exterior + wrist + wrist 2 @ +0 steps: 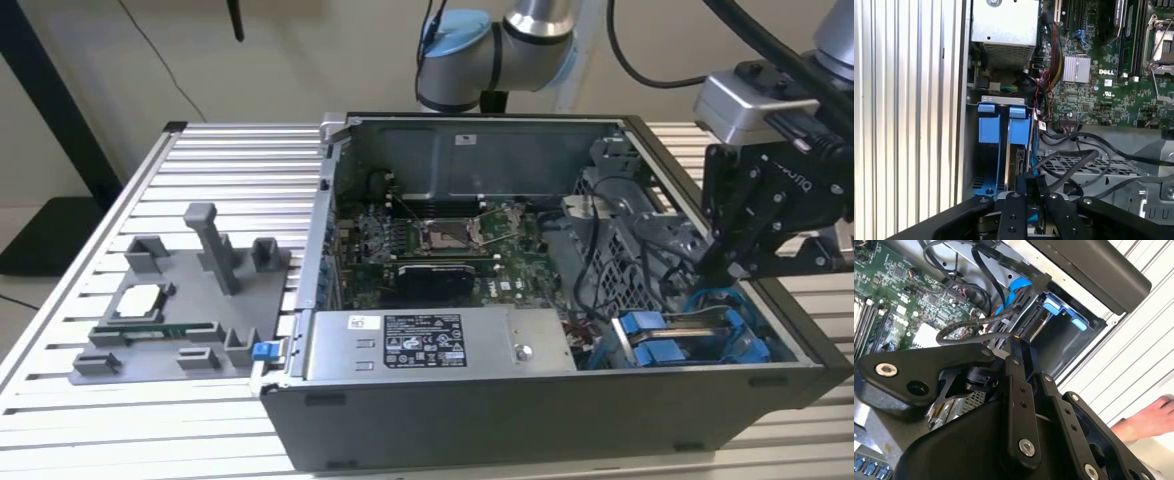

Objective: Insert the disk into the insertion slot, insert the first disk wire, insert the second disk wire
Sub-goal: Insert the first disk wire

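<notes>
Black metal gripper (1031, 179) poised upright over the open grey tower case (534, 430), directly above the insertion slot (1004, 100), a narrow bay of grey sheet metal with blue plastic fittings at the exterior view's right end of the case. Claw drawn almost shut, with only a thin gap. A sliver of blue showing in that gap, yet no telling whether pinched or merely seen through it.

Disk (1016, 160), a flat dark slab seen edge-on between the rails of its bright blue plastic carrier frame, standing in the slot just beyond the claw tips and beside two broad blue latch tabs (989, 125). Judged well down in the bay, though depth of seating hidden.

Loose black cables (1079, 155) draped over the perforated grey cage (1124, 169) next to the slot. In the second wrist view, one braided black lead (974, 322) looping close by the claw tips. Whether any plugged in, impossible to tell.

Step in hand, by the look of it: inserting a disk wire. To do it well:
- Keep the claw square to the disk's socket.
- Press straight into the socket, never sideways against the thin sheet metal.
- Go gently, watching for the plug to sit fully in the socket.
- Hold the loose leads clear of the carrier to avoid trapping any.

Worth minding too: a person's hand (1146, 420) lying on the ribbed aluminium table (1139, 355) just outside the case.
</notes>
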Motion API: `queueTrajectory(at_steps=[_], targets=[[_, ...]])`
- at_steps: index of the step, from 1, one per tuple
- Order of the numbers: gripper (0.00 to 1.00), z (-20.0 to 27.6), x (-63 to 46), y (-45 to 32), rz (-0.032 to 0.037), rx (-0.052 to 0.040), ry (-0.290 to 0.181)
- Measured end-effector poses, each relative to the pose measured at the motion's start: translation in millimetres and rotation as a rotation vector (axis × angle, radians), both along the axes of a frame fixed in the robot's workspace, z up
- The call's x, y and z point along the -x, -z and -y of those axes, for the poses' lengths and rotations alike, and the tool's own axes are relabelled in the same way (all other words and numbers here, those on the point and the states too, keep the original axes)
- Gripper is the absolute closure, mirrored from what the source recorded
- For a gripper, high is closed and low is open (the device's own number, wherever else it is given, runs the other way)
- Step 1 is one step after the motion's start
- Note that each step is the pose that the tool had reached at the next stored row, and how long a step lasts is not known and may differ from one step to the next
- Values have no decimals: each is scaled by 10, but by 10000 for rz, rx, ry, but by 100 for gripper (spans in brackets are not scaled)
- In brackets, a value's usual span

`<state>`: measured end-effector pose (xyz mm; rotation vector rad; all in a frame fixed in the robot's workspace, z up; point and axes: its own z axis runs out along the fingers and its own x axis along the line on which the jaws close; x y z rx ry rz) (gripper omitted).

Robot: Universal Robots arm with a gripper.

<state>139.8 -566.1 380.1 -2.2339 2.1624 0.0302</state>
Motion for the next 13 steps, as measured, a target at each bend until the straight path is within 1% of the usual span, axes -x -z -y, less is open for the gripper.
queueTrajectory(at_steps=[3,5,9,13], targets=[[100,28,-4,8,-23,1,41],[100,40,-11,20,-56,1,66],[100,49,-48,59,-153,1,97],[100,49,-94,99,-209,-26,122]])
